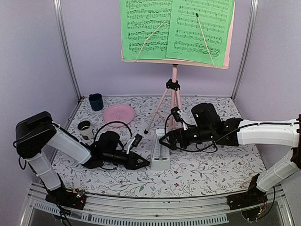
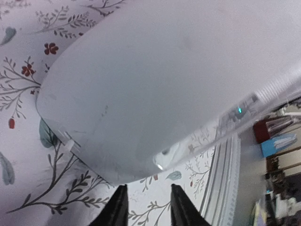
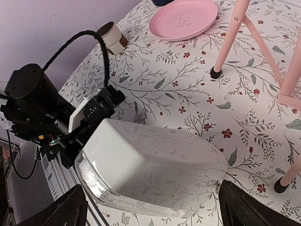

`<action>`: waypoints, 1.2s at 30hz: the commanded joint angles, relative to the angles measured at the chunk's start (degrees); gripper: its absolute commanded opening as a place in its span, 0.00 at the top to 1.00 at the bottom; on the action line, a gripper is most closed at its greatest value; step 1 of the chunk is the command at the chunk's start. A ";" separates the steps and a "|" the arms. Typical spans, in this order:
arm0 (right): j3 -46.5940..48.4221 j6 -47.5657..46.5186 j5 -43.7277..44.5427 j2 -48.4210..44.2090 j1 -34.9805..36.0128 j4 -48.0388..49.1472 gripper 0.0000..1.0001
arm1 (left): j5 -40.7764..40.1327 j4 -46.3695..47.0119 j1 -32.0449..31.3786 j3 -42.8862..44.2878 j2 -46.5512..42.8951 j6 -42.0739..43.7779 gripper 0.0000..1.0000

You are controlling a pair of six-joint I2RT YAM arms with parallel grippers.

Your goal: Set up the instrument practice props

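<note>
lying on its side on the table [image 1: 211, 174], the metronome [image 1: 160, 153] is not yet stood up. the right gripper [image 3: 155, 207] is spread wide astride it; the left gripper [image 2: 148, 207] is narrowly parted at its base, nothing grasped. closing and tilting upright is judged needed next.

green sheet-music pages [image 1: 176, 28], printed staves, no words

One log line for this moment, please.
small white pyramid metronome: lying down | left hand: open beside it | right hand: open

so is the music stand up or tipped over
upright: music stand legs spread, feet on the table, green sheets resting on it
</note>
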 commanded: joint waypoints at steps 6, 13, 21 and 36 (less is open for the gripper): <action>8.94 0.31 5.40 3.03 2.86 -6.36 0.01 | -11.74 17.09 -0.45 -12.00 -7.45 15.74 0.28; 14.40 1.33 9.29 7.35 4.10 -11.43 0.01 | -10.38 25.88 -1.01 -13.17 -1.42 24.67 0.01; 18.85 2.52 13.45 11.51 6.11 -15.21 0.10 | -12.53 30.66 -2.16 -14.08 1.36 31.96 0.01; 15.60 -3.03 11.09 9.79 6.02 -12.92 0.39 | -13.04 26.23 -2.10 -8.39 8.12 42.76 0.02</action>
